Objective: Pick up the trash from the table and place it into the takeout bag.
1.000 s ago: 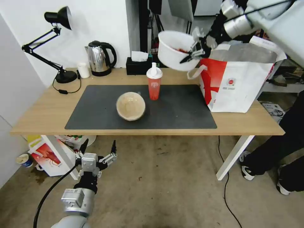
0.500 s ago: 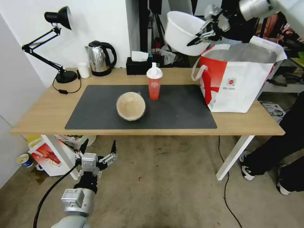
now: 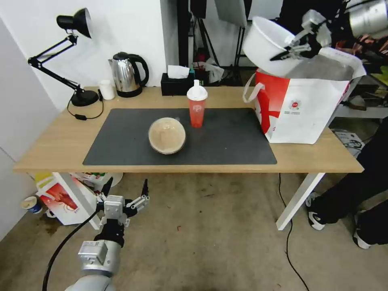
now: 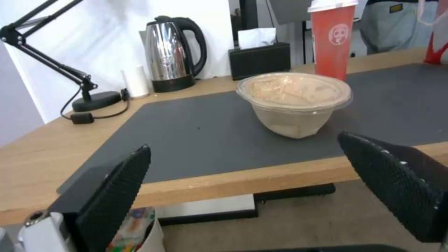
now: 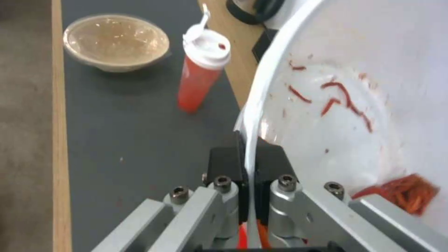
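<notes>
- My right gripper (image 5: 250, 168) has its fingers clamped on the rim of the white bowl (image 3: 266, 44), tilted above the takeout bag (image 3: 303, 105).
- Bag logo (image 3: 295, 104) unreadable.
- Left gripper (image 3: 125, 194) fingers apart, in front of the tabletop (image 3: 60, 141) edge.

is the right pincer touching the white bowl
Touching. In the right wrist view the right pincer is shut on the rim of the wide white plastic bowl.

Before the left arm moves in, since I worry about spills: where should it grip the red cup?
Grip the red cup around its mid body, from the front table edge, pincer level. It stands upright and tapers downward, its spouted lid gives no firm hold, and the domed bowl sits front-left.
</notes>
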